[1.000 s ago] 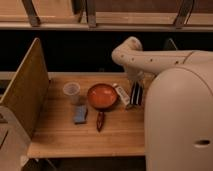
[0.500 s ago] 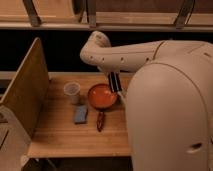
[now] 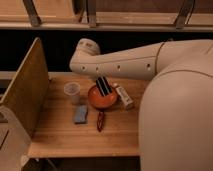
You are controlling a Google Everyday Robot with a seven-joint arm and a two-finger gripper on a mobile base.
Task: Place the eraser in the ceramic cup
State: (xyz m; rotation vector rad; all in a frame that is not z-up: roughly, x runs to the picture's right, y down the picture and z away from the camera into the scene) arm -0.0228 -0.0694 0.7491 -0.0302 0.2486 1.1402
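Filling the near right: the robot body (image 3: 175,120), a big smooth cream shell that hides the right end of the table (image 3: 65,140).
Table: pale wood planks with a matte surface; its front edge is nearest to the camera.
Dark red thing (image 3: 100,120): narrow, lying on the table just in front of the orange bowl (image 3: 97,103); what it is I cannot tell.
Blue-grey pad (image 3: 81,114): a flat rectangle, left of the dark red thing and in front of the ceramic cup (image 3: 72,91).
Orange bowl: round and glossy, in the middle of the table.
White bar (image 3: 124,96): lies slanted just right of the orange bowl; its reddish marks are too small to read.
Ceramic cup: small, pale, a little translucent, upright, near the orange bowl on its left side.
Tool (image 3: 103,86): dark, hangs under the arm (image 3: 125,62), directly over the orange bowl; how far it is open I cannot tell.
Eraser (image 3: 101,83): a black oblong with pale stripes, tilted, at the tool and above the orange bowl, to the right of the ceramic cup; where the eraser ends and the tool begins is not clear.
Arm: a cream tube with small dark dots, crossing from right to left over the back of the table.
Wooden panel (image 3: 25,90): an upright board at the left edge of the table.
Rail (image 3: 115,23): pale, with metal brackets, behind a dark gap.
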